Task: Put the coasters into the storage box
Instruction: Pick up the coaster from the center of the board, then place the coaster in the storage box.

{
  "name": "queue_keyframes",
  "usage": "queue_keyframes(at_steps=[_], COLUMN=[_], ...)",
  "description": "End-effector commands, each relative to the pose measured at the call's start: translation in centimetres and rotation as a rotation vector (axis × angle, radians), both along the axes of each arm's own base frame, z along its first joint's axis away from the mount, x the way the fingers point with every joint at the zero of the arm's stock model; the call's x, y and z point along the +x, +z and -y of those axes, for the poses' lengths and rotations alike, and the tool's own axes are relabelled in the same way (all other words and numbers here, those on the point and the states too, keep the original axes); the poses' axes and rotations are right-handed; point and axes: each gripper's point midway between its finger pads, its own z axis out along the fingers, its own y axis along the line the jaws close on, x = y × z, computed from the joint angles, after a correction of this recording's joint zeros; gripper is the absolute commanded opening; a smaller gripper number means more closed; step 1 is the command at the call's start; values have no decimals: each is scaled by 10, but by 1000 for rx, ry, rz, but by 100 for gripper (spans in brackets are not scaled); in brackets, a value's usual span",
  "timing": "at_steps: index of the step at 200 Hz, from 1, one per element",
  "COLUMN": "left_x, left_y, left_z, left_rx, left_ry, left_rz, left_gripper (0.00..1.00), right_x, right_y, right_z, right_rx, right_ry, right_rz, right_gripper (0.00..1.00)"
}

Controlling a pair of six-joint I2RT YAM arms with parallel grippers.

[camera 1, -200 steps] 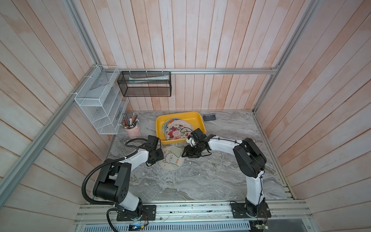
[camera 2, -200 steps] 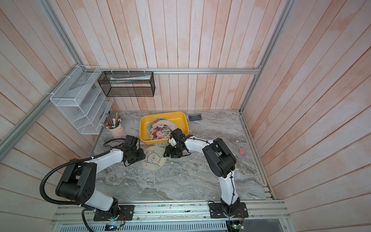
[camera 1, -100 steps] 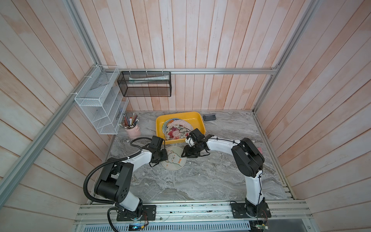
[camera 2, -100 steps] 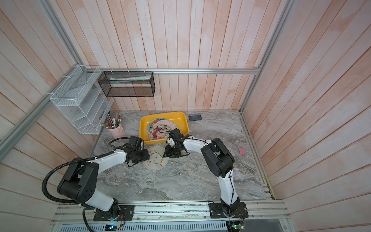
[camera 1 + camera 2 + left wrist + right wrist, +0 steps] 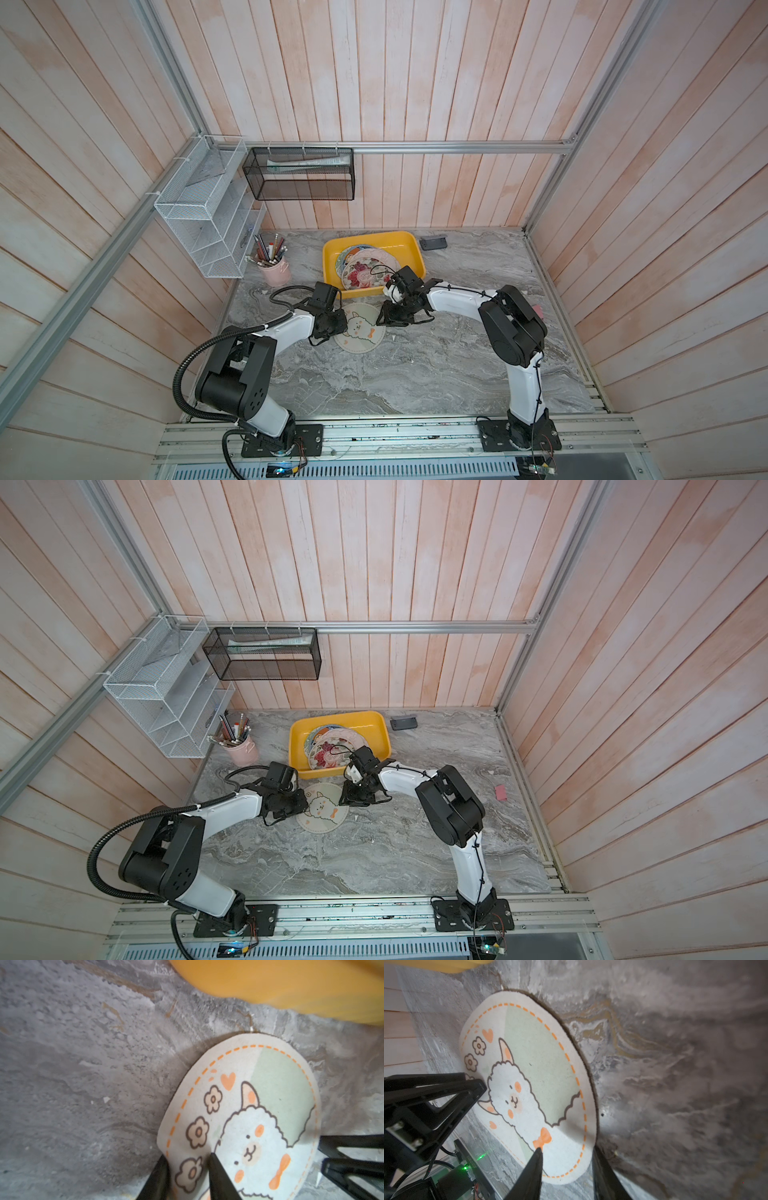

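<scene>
Thin round cream coaster (image 5: 360,332), printed with a white alpaca inside an orange dashed ring: lies on the grey marble-patterned tabletop (image 5: 374,386), just in front of the shallow yellow plastic storage box (image 5: 401,245). Shows a strip of bare marble between itself and the box in the left wrist view. Sits between the two arms in both top views.

Left gripper (image 5: 187,1157): straddles the rim of the coaster (image 5: 259,1115) on the robot's left side. Rests one black fingertip on the printed face beside the flowers and keeps its mate just outside the rim. Stands released, jaws apart, not clenched on the mat.

Right gripper (image 5: 566,1149): straddles the opposite rim of the coaster (image 5: 539,1074). Sets one fingertip on the face at the orange bow, the other past the rim over the marble. Stands released too, jaws apart.

Storage box: holds several more round coasters (image 5: 365,272), overlapped in a pile, a floral one uppermost.

Elsewhere: pink cup of pencils (image 5: 275,272) near the box's left side; small dark rectangular device (image 5: 433,243) just beside its far right corner.
</scene>
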Motion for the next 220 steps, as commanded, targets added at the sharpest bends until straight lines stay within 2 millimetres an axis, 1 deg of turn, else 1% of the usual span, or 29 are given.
queue_keyframes(at_steps=[1, 33, 54, 75, 91, 117, 144, 159, 179, 207, 220], left_x=[-32, -31, -32, -32, -31, -22, -1, 16, 41, 76, 92], left_y=[-18, -8, 3, 19, 37, 75, 119, 144, 171, 199, 207], left_z=[1, 5, 8, 11, 14, 19, 26, 33, 43, 60, 69], left_rx=[-6, -18, -21, -28, -37, -47, -53, -60, -62, -80, -94], left_ry=[-14, -19, -26, -36, -52, -77, -102, -121, -151, -188, -206], left_rz=[-118, -105, -92, -71, -45, 23, 114, 171, 237, 310, 339], left_gripper=[28, 9, 0, 0, 0, 0, 0, 0, 0, 0, 0], right_x=[-4, -4, -3, -3, -3, -5, -9, -11, -12, -11, -9], right_y=[-12, -10, -4, 4, 12, 26, 39, 45, 52, 60, 62], right_z=[2, 3, 4, 7, 11, 20, 28, 32, 38, 43, 46], right_rx=[-21, -15, -4, 26, 61, 119, 164, 182, 196, 215, 218], right_ry=[-11, -12, -17, -26, -39, -58, -78, -85, -99, -120, -131], right_rz=[-26, -22, -11, -2, 6, 22, 37, 44, 55, 71, 74], right_gripper=[40, 40, 40, 40, 42, 46, 50, 52, 53, 54, 54])
